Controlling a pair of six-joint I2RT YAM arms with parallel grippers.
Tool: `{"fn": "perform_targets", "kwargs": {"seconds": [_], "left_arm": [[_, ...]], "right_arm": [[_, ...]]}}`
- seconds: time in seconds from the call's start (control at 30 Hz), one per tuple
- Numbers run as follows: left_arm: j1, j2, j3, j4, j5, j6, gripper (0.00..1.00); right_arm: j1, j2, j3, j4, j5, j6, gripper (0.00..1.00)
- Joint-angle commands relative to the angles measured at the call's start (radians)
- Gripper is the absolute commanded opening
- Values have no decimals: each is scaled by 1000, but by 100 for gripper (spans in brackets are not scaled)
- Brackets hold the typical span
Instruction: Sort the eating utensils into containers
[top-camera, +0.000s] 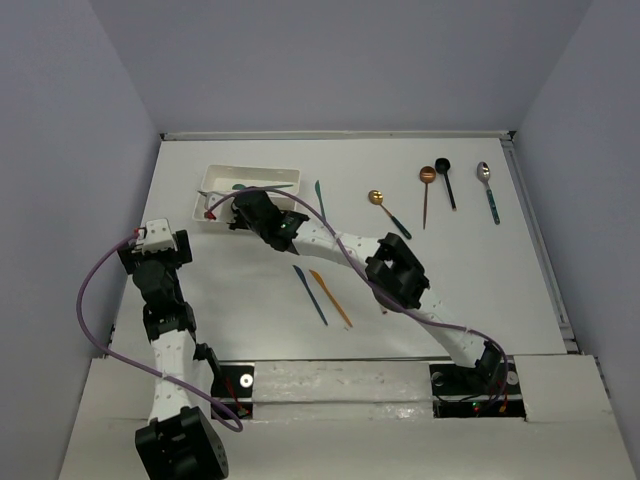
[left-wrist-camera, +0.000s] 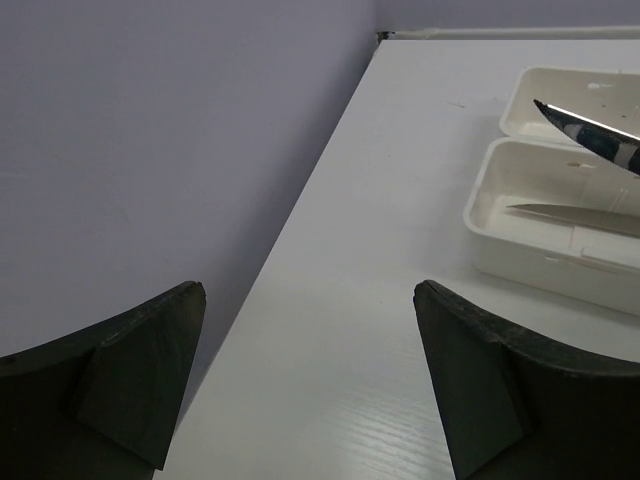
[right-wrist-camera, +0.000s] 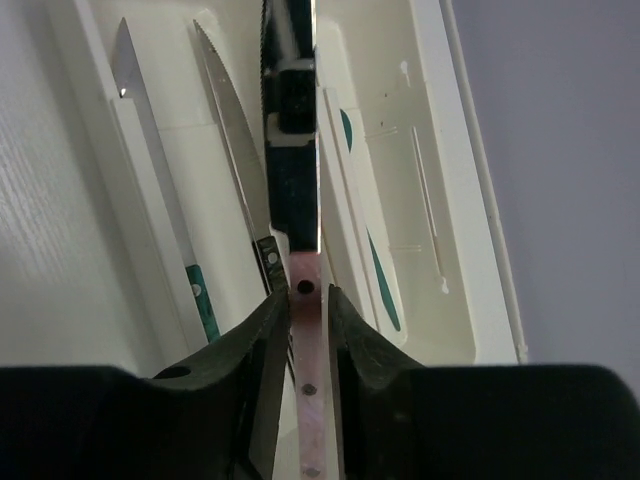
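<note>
Right tool (right-wrist-camera: 303, 300) pinches a slim knife (right-wrist-camera: 293, 190) by its smooth coppery handle, dark blade on edge and lengthwise over the white plastic containers (right-wrist-camera: 445, 150), likely so it drops beside the serrated steel knives (right-wrist-camera: 235, 130) lying inside. Left tool (left-wrist-camera: 305, 300) hangs spread and empty over the matte white counter (left-wrist-camera: 400, 200).

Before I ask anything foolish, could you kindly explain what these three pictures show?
These are two robot arms, left and right, bolted to a table. One picture looks down from above; the other two come from wrist cameras. The left gripper is open and empty. The right gripper is shut on a copper-handled knife above the white trays, which hold a few utensils. On the table lie a teal knife, a dark blue knife, an orange knife, a gold spoon, a copper spoon, a black spoon and a silver spoon.
</note>
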Motion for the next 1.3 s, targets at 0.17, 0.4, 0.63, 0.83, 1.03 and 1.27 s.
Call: {"fn": "perform_targets", "kwargs": {"seconds": [0.17, 0.4, 0.63, 0.83, 1.03, 1.27], "left_arm": [[5, -14, 2, 84, 1, -7, 99], [5, -19, 0, 80, 1, -3, 99], [5, -19, 2, 75, 33, 0, 99], [6, -28, -1, 71, 50, 7, 99], [6, -43, -6, 63, 65, 14, 99], [6, -47, -6, 58, 73, 20, 99]], "right_arm": [[-6, -74, -10, 22, 55, -29, 62], [4, -377, -175, -38, 110, 248, 64], [4, -699, -588, -303, -164, 860, 67], [53, -737, -855, -302, -80, 1086, 63], [125, -708, -881, -315, -5, 1139, 56], [125, -631, -901, -331, 0, 1196, 52]]}}
